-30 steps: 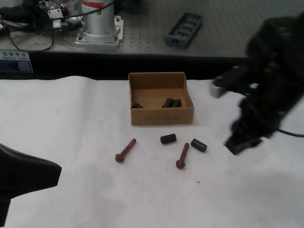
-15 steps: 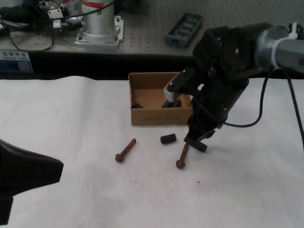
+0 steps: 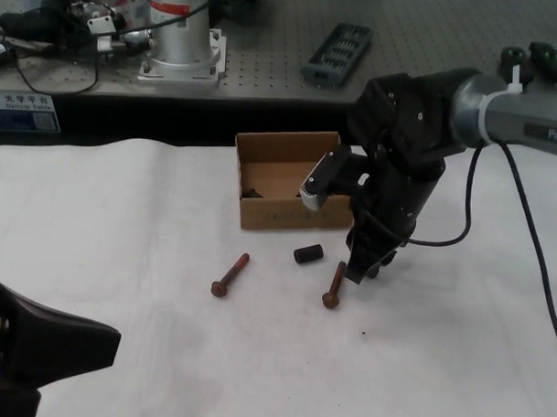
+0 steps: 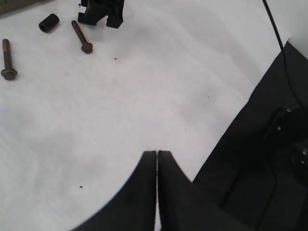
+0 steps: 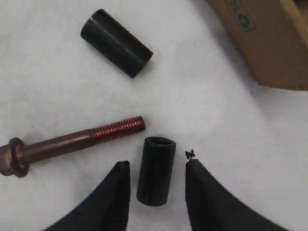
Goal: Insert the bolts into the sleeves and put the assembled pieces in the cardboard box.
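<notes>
Right jaws lowered further, straddling sleeve

My right arm stretched forward, wrist bent steeply down. Right gripper pointing downward, fingers spread, clear gap between tips. My left gripper held high, well apart from right gripper, fingers pressed together, tips touching.

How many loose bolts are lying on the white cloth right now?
2. The first bolt lies alone on the cloth, left of the rest; the second bolt lies by the right tool, threads near the sleeve between its fingers. The cardboard box may hide more.
</notes>
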